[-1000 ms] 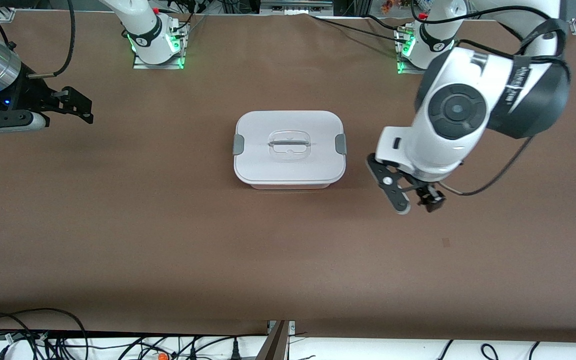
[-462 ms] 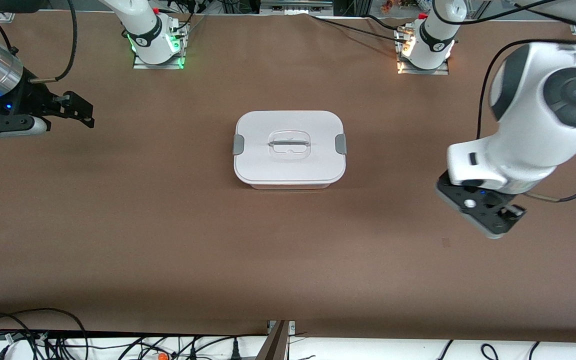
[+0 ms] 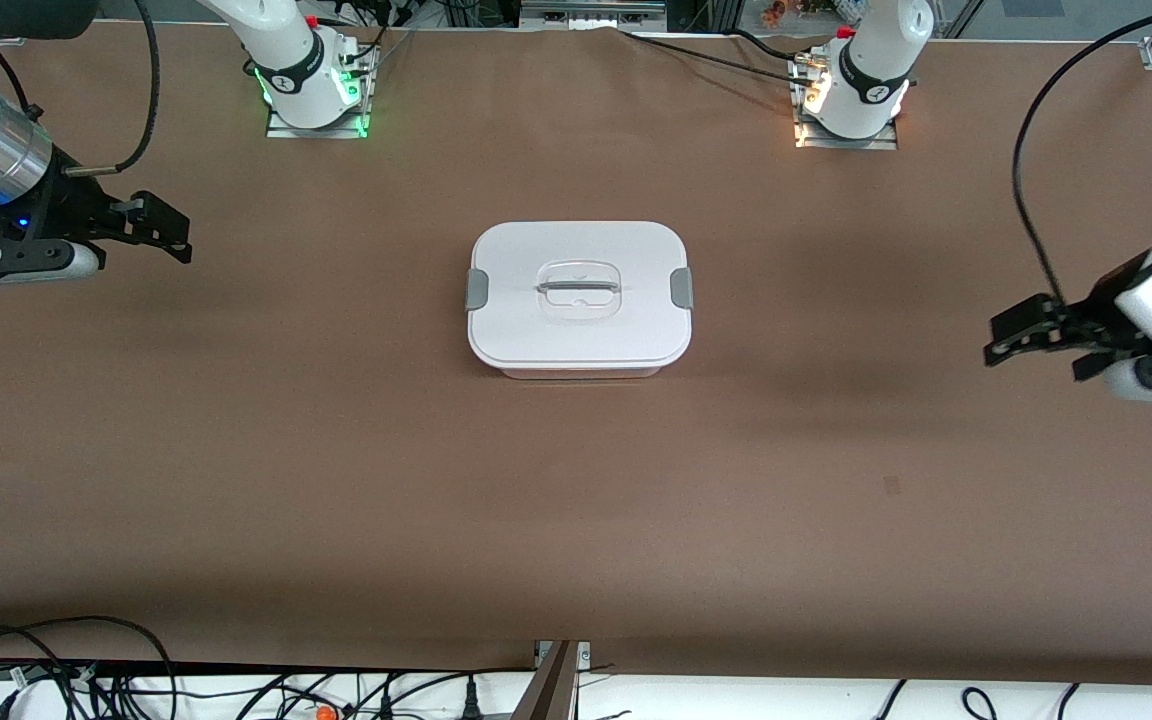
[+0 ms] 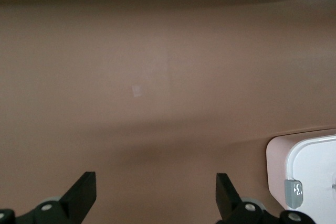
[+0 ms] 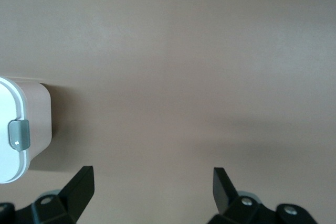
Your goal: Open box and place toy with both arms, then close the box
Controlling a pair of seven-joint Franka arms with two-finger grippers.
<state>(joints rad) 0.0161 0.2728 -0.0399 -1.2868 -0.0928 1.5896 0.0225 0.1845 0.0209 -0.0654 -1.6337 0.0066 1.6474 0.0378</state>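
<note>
The box (image 3: 579,296) sits shut at the table's middle, its white lid on, grey clips at both ends and the clear handle on top. The toy is out of view. My left gripper (image 3: 1036,350) hovers open and empty over bare table toward the left arm's end, well apart from the box; the left wrist view (image 4: 156,192) shows the box's corner (image 4: 307,171). My right gripper (image 3: 168,228) hovers open and empty over the right arm's end; the right wrist view (image 5: 155,187) shows the box's end (image 5: 16,129).
The brown table (image 3: 336,450) has a small pale mark (image 3: 892,485) nearer the front camera on the left arm's side. Cables (image 3: 86,670) lie along the front edge. The arm bases (image 3: 311,80) stand along the table's edge farthest from the front camera.
My left arm has swung away from beside the box toward its own end of the table and turned its gripper toward the box. The right gripper has barely shifted.
</note>
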